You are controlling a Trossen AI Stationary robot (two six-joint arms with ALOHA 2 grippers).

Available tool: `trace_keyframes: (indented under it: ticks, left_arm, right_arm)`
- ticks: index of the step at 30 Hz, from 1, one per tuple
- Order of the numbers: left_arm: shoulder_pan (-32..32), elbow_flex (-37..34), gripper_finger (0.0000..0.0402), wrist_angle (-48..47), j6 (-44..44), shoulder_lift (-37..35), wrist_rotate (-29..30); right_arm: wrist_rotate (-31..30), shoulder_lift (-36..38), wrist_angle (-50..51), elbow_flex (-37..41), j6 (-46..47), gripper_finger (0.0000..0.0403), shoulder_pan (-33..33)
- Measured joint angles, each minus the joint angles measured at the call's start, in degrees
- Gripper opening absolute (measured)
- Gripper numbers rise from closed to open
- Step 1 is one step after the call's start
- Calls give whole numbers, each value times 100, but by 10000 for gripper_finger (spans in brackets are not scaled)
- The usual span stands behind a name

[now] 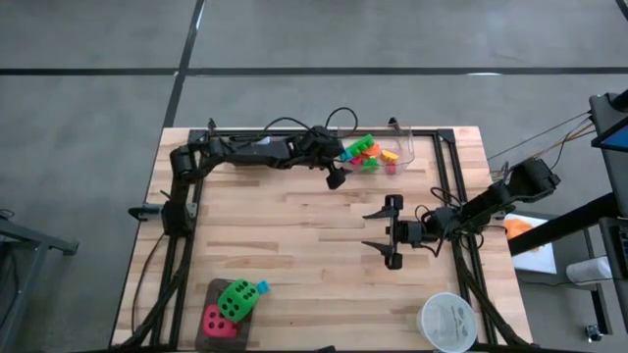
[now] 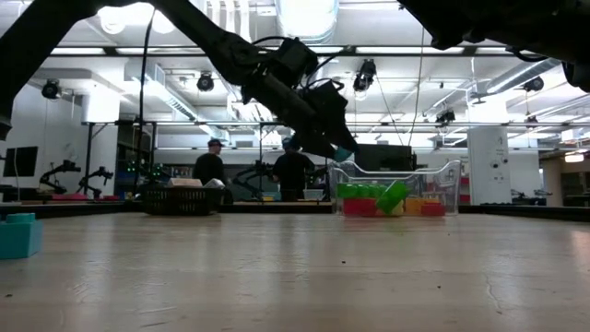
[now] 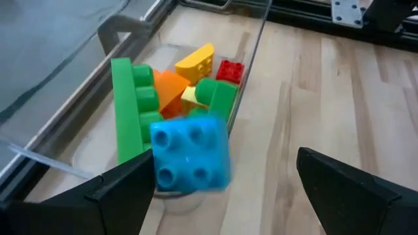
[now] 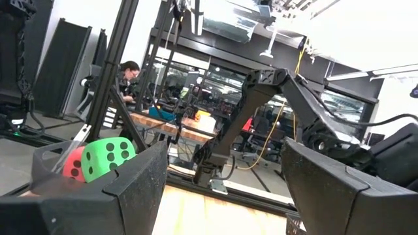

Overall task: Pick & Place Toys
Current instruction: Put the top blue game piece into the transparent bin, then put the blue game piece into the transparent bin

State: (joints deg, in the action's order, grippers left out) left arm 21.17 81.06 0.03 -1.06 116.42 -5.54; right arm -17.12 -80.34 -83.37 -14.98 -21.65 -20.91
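The left tool (image 3: 222,189) was held open above the clear tub (image 3: 251,62), a blue brick (image 3: 190,155) seen between its fingers.

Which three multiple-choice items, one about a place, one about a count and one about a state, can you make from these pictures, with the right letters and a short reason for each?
1. Where does the clear tub stand?
A. at the far edge of the table
B. beside the white bowl
C. on the dark tray

2. How many dotted dice lie on the dark tray?
A. one
B. two
C. four

3. In what state is the left gripper?
A. shut on a yellow brick
B. open above the tub
C. shut and empty

Answers:
1. A, since the high view shows the tub by the far frame, away from the white bowl.
2. B, the green die and the red die.
3. B, as its fingers stand wide apart, with the blue brick between them over the tub.
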Motion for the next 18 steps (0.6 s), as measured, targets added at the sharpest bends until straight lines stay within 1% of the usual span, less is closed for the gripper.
trace_keyframes:
  ticks: [4, 12, 15, 18]
  left_arm:
    - [-2, -200, 362, 223, 43, 0, 0]
    - [2, -221, 362, 208, 41, -33, -186]
    - [-6, -235, 362, 143, 45, -113, -381]
    - [-47, -323, 362, 201, 2, -306, -754]
  right_arm:
    - [0, 0, 0, 0, 0, 290, -1]
    - [1, 0, 5, 0, 0, 290, -1]
    - [-10, 0, 71, 0, 7, 290, 0]
    - [-24, 0, 117, 0, 47, 290, 0]
